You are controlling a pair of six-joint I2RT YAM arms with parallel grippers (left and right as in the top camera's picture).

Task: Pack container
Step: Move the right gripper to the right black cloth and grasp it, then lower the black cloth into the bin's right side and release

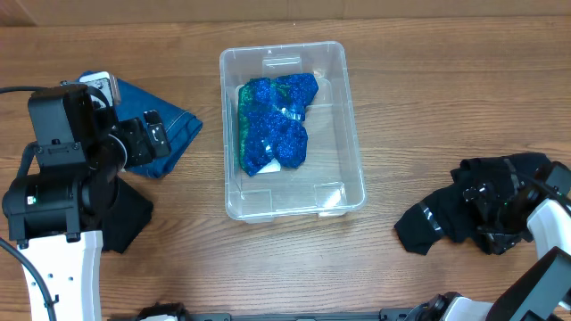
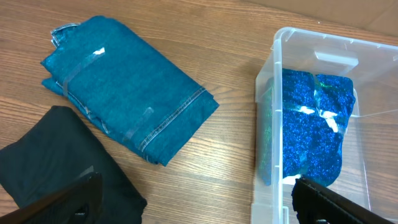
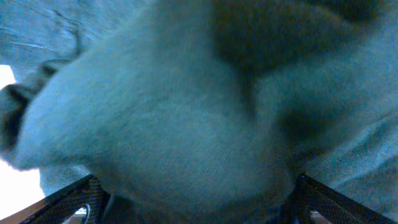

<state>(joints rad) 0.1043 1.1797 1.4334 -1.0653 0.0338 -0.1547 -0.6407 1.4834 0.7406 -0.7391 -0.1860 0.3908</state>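
The clear container (image 1: 354, 134) stands mid-table and holds a glittery blue cloth (image 1: 277, 120); both also show at the right of the left wrist view, the container (image 2: 264, 124) and the cloth (image 2: 314, 124). My left gripper (image 1: 156, 134) is open and empty (image 2: 193, 199), above the table between a folded denim cloth (image 2: 124, 93) and the container. My right gripper (image 1: 500, 218) is down on a crumpled black cloth (image 1: 437, 223). Its fingers are wide apart with dark cloth (image 3: 186, 112) bulging between them and filling the view.
The folded denim cloth (image 1: 174, 125) lies left of the container. A second black cloth (image 1: 125, 218) lies in front of it under my left arm, and shows in the left wrist view (image 2: 56, 155).
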